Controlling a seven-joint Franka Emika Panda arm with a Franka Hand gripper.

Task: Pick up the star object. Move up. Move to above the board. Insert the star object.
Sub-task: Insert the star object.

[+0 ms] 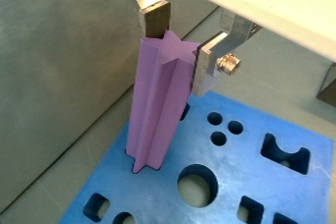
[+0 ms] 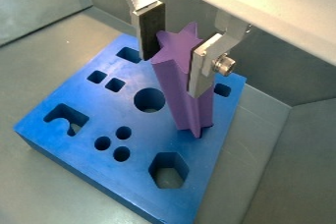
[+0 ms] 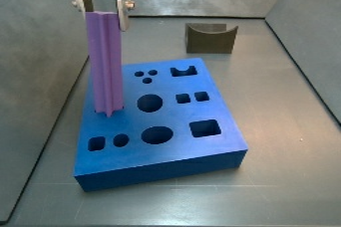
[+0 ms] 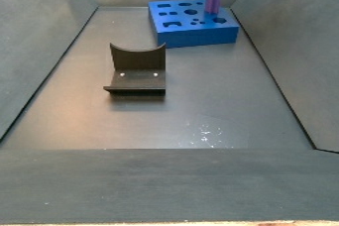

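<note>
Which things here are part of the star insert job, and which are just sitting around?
In the job:
- star object, upright, lower end at the board
- board
- gripper, at the star object's top, fingers on either side of it

Lying about:
- fixture, on the floor apart from the board

Parallel-jaw gripper of the arm.
Two flat silver plate fingers with dark pads; a brass-coloured screw head protrudes from one finger.
</note>
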